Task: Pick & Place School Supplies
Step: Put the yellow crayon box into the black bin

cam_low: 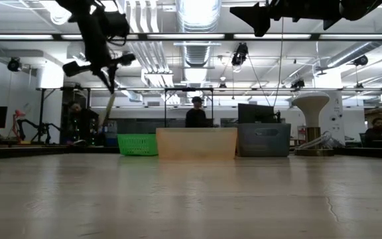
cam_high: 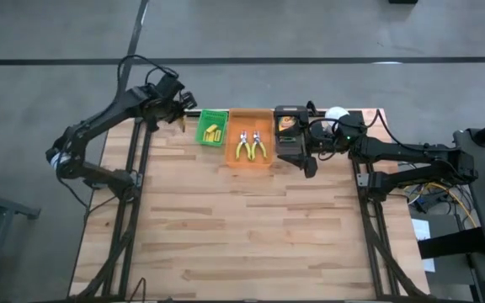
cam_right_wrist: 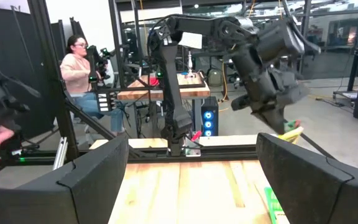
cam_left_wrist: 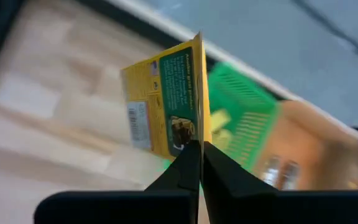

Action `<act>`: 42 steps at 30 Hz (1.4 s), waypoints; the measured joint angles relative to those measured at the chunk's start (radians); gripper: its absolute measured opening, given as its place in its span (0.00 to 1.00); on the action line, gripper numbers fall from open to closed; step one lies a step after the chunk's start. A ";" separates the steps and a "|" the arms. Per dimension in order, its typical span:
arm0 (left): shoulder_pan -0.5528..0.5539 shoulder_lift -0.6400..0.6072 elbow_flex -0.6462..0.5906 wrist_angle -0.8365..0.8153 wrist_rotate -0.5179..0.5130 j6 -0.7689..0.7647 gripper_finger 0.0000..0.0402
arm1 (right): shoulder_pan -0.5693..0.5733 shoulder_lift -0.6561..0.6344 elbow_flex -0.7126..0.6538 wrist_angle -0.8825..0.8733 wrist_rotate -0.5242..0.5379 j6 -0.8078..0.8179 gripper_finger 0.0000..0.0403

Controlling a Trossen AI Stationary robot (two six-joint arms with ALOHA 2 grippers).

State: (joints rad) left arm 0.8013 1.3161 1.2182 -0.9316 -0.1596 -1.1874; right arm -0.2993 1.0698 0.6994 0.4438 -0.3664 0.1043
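- between the left claw [cam_left_wrist: 199, 155] fingers, pinched shut by its edge, a crayon box [cam_left_wrist: 166, 99] hangs above the surface, just beside the green tray [cam_high: 212, 128].
- step: carrying; next calls for lowering into a tray, then releasing.
- right claw [cam_high: 310, 160] waits open by the black tray [cam_high: 290, 135].

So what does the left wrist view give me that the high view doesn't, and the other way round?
Only the left wrist view shows the left pincer shut on the edge of the flat yellow crayon box with green printed face, label and barcode readable as shapes. Only the high view shows the black tray and the right pincer open by the black tray. Both show the green tray holding short yellow blocks.
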 joint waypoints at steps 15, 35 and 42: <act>-0.123 -0.039 -0.041 0.523 0.138 0.448 0.01 | 0.000 0.000 0.000 0.000 0.000 0.000 0.87; -0.139 0.314 -0.084 1.263 0.625 0.334 0.03 | 0.000 0.000 0.000 0.000 0.000 0.000 0.87; -0.138 0.421 -0.026 1.311 0.757 0.322 0.01 | 0.000 0.000 0.000 0.000 0.000 0.000 0.87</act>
State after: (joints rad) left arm 0.6632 1.7374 1.1922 0.3795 0.5972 -0.8654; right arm -0.2990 1.0698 0.6991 0.4438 -0.3664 0.1043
